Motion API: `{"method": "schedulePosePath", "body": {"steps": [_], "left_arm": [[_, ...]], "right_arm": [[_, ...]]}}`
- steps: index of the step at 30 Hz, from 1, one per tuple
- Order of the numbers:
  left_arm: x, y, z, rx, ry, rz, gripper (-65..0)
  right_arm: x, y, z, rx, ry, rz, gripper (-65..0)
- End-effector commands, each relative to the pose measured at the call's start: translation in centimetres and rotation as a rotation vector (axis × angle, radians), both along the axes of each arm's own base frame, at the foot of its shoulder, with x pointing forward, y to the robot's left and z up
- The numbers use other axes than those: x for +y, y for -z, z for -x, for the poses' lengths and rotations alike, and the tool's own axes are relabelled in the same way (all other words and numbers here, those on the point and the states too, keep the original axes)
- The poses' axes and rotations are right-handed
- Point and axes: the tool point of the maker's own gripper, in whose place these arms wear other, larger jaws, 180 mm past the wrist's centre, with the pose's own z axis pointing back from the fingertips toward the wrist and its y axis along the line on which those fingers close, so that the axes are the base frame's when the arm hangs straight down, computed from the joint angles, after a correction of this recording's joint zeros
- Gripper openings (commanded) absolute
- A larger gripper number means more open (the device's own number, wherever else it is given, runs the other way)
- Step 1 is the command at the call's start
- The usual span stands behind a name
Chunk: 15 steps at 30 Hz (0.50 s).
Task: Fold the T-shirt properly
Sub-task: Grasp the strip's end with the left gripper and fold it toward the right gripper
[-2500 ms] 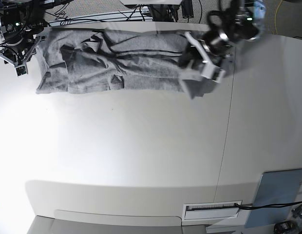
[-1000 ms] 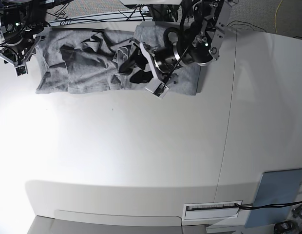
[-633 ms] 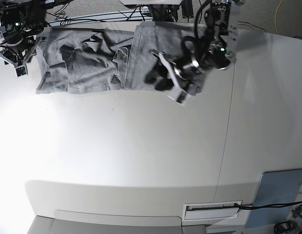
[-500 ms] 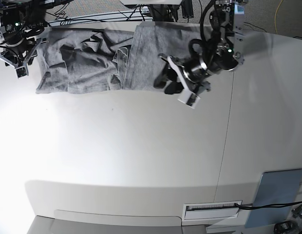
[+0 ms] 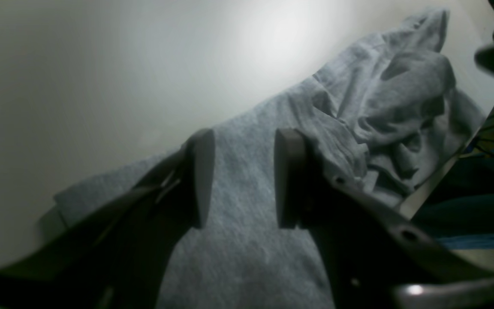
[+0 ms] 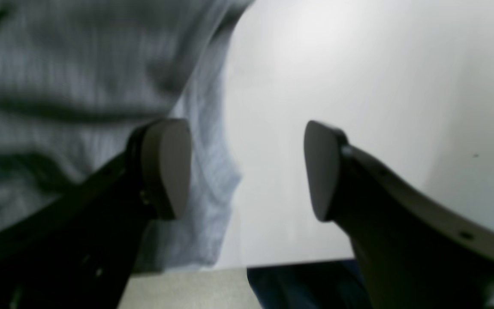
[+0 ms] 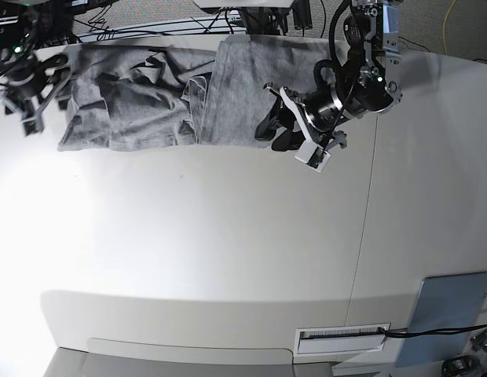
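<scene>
The grey T-shirt (image 7: 149, 102) lies crumpled along the table's far edge, its right part folded over as a smooth panel (image 7: 239, 86). My left gripper (image 7: 276, 133) hovers open and empty at the front edge of that panel. In the left wrist view the gripper (image 5: 240, 180) has its jaws apart over flat grey fabric (image 5: 380, 98). My right gripper (image 7: 29, 111) is at the shirt's left end. In the right wrist view it (image 6: 242, 171) is open and empty, straddling the edge of the blurred shirt (image 6: 79, 86). No lettering shows.
The white table (image 7: 212, 251) has a seam (image 7: 367, 204) down its right part. A blue-grey pad (image 7: 452, 314) and a label strip (image 7: 342, 338) lie at the front right. Cables (image 7: 149, 27) run behind the far edge.
My left gripper carried the shirt's right end leftward, let it go as a folded panel, then pulled back right and forward. My right gripper shifted slightly at the left end.
</scene>
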Motion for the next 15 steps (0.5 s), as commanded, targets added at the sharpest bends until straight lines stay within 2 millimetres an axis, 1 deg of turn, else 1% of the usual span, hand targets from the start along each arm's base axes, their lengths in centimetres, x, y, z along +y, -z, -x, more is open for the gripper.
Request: {"method": "schedulePosePath", "body": {"steps": [1,3,4,7,9,10,12,15], "left_arm": [[-0.3,-1.3,-0.4,-0.037,0.001,0.038,-42.7],[-0.6,-1.6,-0.3,-0.034,0.005,0.065,-42.7],[-0.7,-1.7,-0.2,-0.029,0.01,0.077,-42.7],[-1.2,-2.0,0.2,-0.007,0.029,0.114,-42.7],[-1.6,-2.2,0.6,0.001,0.049,0.137,-42.7],[-1.9,-2.5,0.8,-0.008,0.073,0.149,-42.7],[-2.5,-3.4,1.2,-0.034,0.115,0.193,-42.7],[-2.8,-4.1,1.3,-0.047,0.123,0.218,-42.7]], "right_arm": [[-0.6,-1.4,-0.6,-0.036,-0.008,0.011,-24.9],[-1.1,-1.6,-0.5,-0.045,0.005,-0.032,-24.9],[-1.5,-1.3,-0.3,-0.039,0.019,-0.064,-24.9],[-2.5,1.0,0.8,0.024,0.066,-0.202,-24.9],[-2.5,2.8,1.4,0.083,0.088,-0.314,-24.9],[-2.1,3.4,1.6,0.113,0.088,-0.372,-24.9],[-1.4,4.0,1.3,0.143,0.075,-0.461,-24.9],[-1.6,3.9,0.0,0.12,0.079,-0.494,-24.9]]}}
